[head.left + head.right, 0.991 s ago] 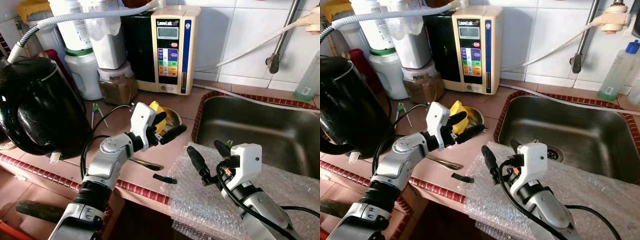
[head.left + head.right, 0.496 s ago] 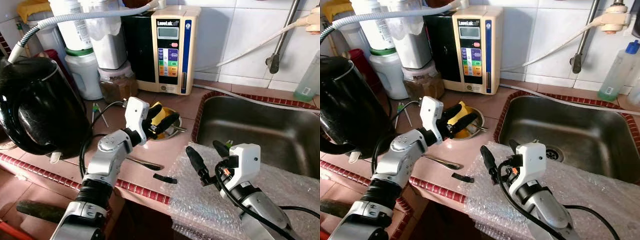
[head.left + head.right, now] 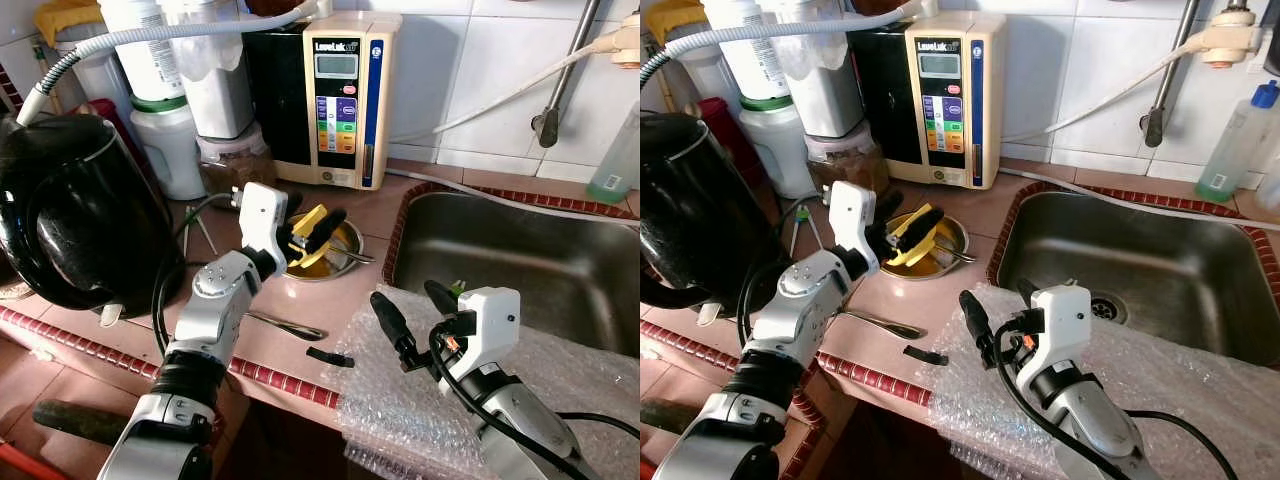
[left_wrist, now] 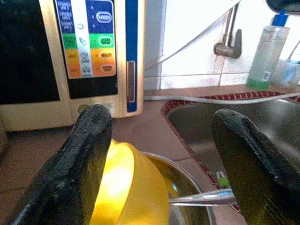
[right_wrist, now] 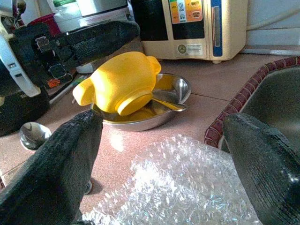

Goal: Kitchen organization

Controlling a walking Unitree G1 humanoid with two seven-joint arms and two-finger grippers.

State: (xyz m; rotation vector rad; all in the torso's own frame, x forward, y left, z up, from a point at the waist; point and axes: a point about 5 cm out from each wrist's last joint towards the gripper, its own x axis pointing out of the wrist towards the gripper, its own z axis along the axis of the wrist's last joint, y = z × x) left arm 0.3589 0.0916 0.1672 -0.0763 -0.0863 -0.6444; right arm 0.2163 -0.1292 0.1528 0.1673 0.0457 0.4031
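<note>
My left gripper (image 3: 308,226) straddles the yellow cup (image 5: 123,83) tipped inside the steel bowl (image 5: 180,89), fingers spread. Closing off-centre could slide the cup and rattle the spoon (image 4: 201,197). My right gripper (image 3: 412,315) hovers spread over bubble wrap (image 3: 400,400).

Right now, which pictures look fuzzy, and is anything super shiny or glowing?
In the left wrist view, the black fingers are blurry up close and the yellow cup glows bright; in the right wrist view, the bubble wrap glares white; the eye views are sharp, with the sink gleaming softly.
</note>
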